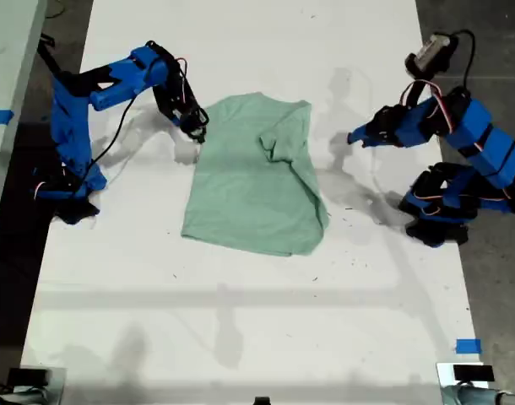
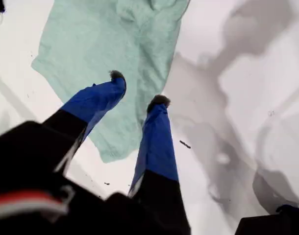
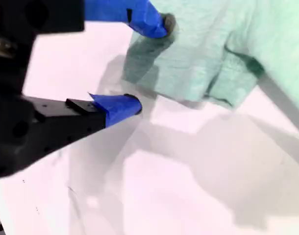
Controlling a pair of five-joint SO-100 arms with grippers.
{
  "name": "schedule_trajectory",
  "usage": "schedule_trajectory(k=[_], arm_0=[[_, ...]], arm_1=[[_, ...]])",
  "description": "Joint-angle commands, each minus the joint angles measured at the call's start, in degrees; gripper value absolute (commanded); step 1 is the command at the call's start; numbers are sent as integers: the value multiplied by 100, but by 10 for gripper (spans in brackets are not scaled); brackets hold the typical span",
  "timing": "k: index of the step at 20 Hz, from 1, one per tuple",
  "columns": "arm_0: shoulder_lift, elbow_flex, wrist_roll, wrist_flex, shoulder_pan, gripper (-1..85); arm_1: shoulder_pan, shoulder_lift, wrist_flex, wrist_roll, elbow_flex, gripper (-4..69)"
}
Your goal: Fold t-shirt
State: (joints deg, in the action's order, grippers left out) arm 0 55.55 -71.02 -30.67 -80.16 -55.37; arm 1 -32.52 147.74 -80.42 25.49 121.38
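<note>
The t-shirt (image 1: pixel 256 177) lies mid-counter (image 1: pixel 241 337), one side already folded over. My second hand (image 3: pixel 152 66) is spread at the unfolded edge, my first hand (image 2: pixel 138 90) spread above the opposite side. Pinch only that edge layer, then carry it across evenly.

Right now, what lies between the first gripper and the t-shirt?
Nothing but bare white table with a shadow on it. The exterior view shows this stretch between my first gripper and the t-shirt.
</note>
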Motion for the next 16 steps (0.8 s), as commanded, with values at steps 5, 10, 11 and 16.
schedule_trajectory(k=[5,10,11,16], arm_0=[[-571,932,0,-343,-396,0],[439,835,9,-580,-378,0],[844,809,26,-703,-396,0],[2355,589,185,-738,-281,0]], arm_1=[[53,483,158,-79,97,141],[70,782,62,-141,272,138],[70,844,44,-158,325,137],[79,1002,35,-202,475,135]])
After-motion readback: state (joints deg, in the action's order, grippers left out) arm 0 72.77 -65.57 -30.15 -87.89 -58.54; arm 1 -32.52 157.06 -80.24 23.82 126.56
